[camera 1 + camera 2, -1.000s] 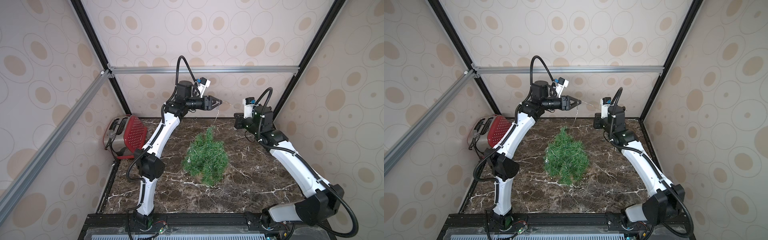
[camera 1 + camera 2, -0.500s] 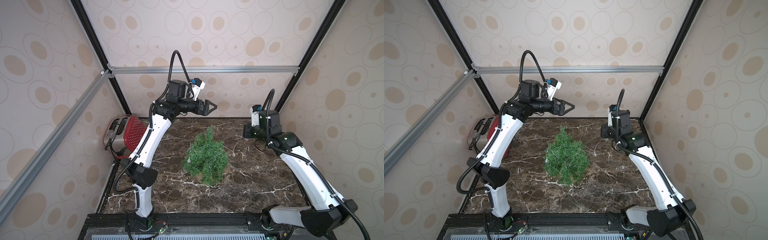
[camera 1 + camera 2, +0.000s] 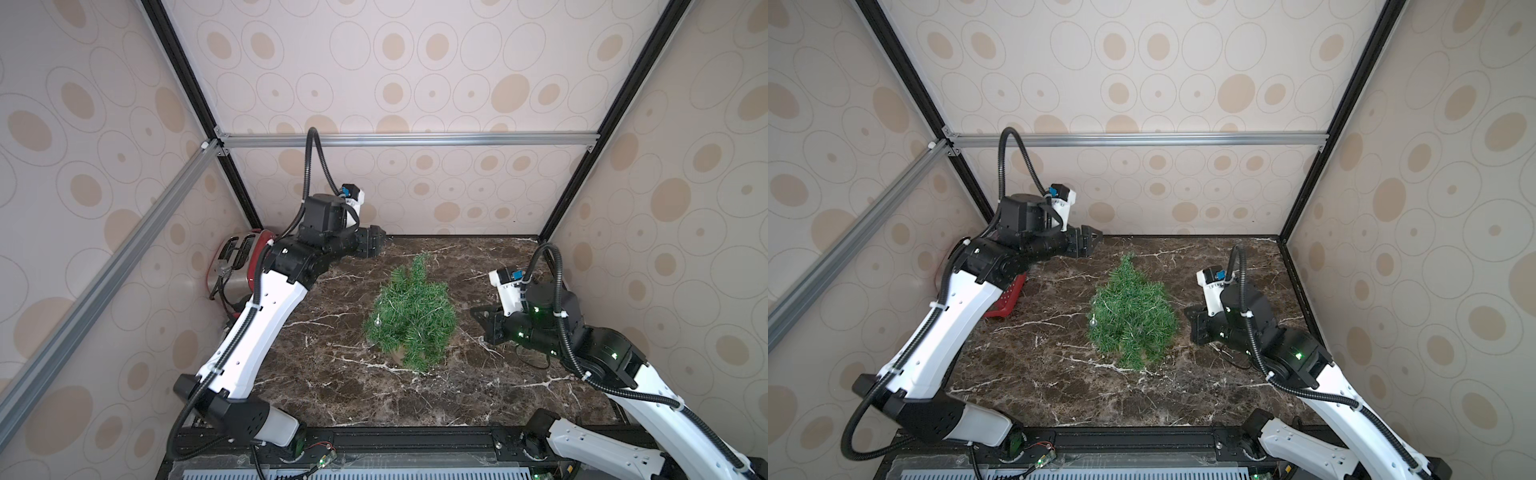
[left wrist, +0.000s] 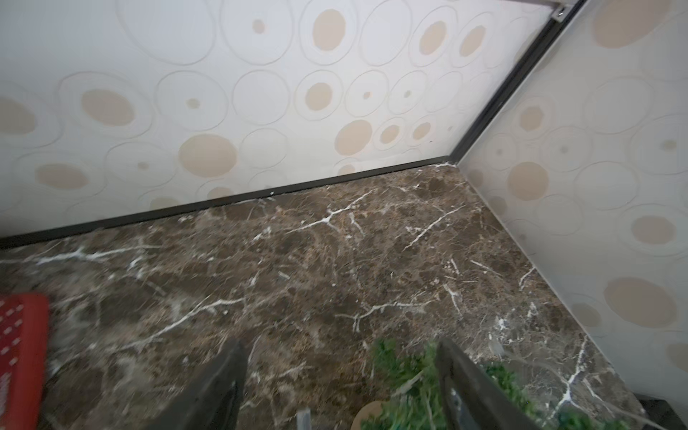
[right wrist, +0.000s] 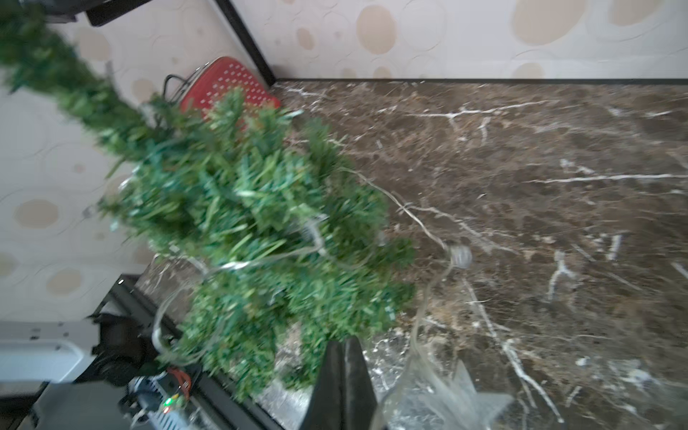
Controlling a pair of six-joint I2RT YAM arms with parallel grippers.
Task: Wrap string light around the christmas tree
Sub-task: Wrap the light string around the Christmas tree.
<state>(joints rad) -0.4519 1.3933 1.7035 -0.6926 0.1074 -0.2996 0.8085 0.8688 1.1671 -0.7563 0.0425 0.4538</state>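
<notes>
The christmas tree (image 3: 411,316) (image 3: 1129,316) stands upright mid-table, small, green and bristly. The string light (image 5: 260,260) is a thin silvery wire looped over its branches; one clear bulb (image 3: 377,322) (image 3: 1093,323) hangs at its left side, another bulb (image 5: 461,257) dangles off the tree by the marble. My left gripper (image 3: 380,245) (image 3: 1094,243) (image 4: 342,372) hovers behind and left of the treetop, open, holding nothing. My right gripper (image 3: 482,326) (image 3: 1194,326) (image 5: 344,350) sits low, just right of the tree, its jaws shut together. Loose translucent wire (image 5: 439,391) lies beside it.
A red toaster (image 3: 237,266) (image 3: 1009,299) (image 5: 231,82) stands in the back left corner, partly behind my left arm. Patterned walls and black frame posts (image 3: 582,145) close in the brown marble table (image 3: 374,395) on three sides.
My left gripper held the wire's end high above the tree, then opened, let it drop, and drew back left and lower. My right arm sank down to the tree's right side.
</notes>
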